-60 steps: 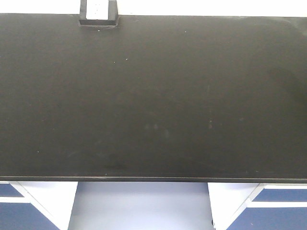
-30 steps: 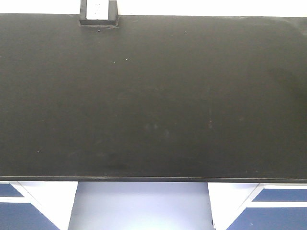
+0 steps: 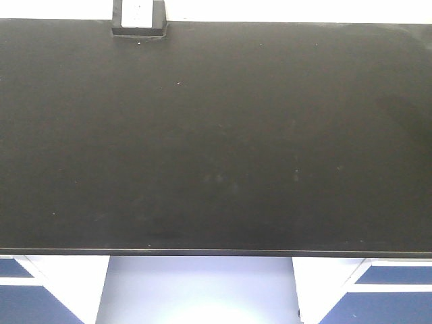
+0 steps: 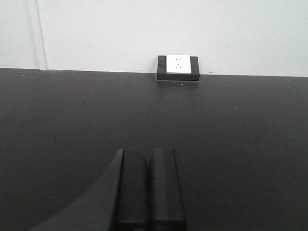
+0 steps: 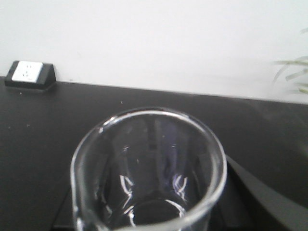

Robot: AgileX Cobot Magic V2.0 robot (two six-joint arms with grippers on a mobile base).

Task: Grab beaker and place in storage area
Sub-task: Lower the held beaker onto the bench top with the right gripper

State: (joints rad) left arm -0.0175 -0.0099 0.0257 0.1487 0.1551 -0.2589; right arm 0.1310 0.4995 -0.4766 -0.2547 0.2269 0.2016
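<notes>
Matte-black storage area (image 3: 216, 135) with socket box (image 3: 138, 19) lay before me; the empty beaker (image 5: 147, 173) hid my right gripper's grasp, while the left gripper (image 4: 147, 187) sat closed.

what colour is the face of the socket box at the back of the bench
White, set in a black housing: the socket box shows best in the left wrist view, at the benchtop's back edge.

White wall (image 4: 144, 29); plant leaves (image 5: 293, 72) far right; blue cabinets (image 3: 385, 304).
</notes>
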